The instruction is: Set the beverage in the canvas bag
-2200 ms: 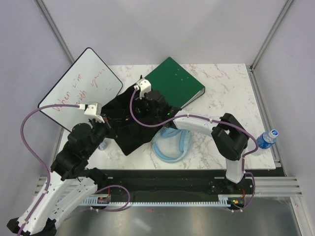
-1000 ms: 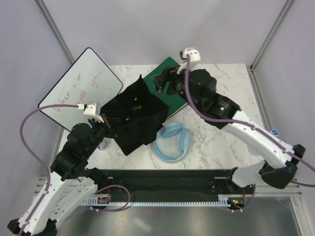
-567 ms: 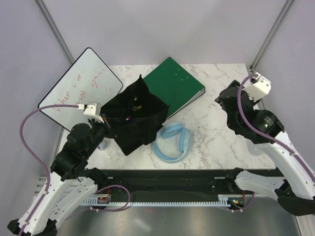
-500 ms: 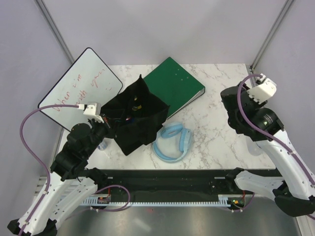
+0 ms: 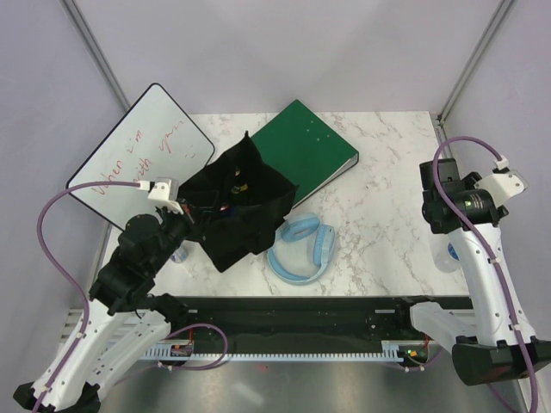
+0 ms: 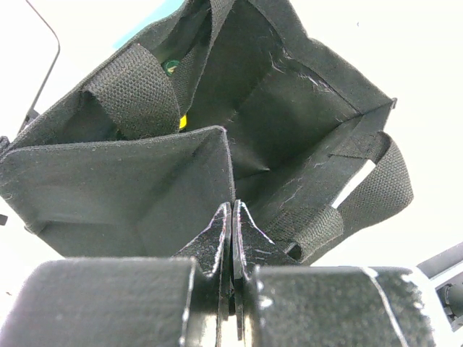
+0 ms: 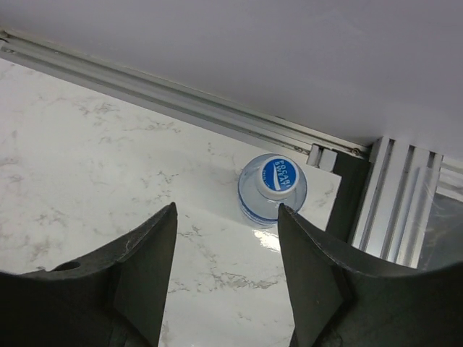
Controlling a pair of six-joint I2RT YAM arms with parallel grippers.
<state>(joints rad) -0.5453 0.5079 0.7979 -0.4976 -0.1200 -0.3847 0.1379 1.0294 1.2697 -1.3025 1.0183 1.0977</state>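
canvas bag (image 5: 245,215): floppy black woven fabric, creased sides, webbing handles, mouth gaping, on the table's left half.
left gripper (image 6: 232,210): fingers pressed together, pinching the bag's rim.
right gripper (image 7: 226,217): dark curved fingers spread, nothing between them.
water bottle (image 7: 273,189): clear plastic, round blue printed cap, upright at the corner of the veined white marble table (image 7: 87,166), beside the metal rail (image 7: 181,94), just beyond the right fingertips.

The left arm (image 5: 136,251) and right arm (image 5: 484,284) have white shells, black joints, looping purple cables (image 5: 40,234) and white wrist cameras (image 5: 160,189).
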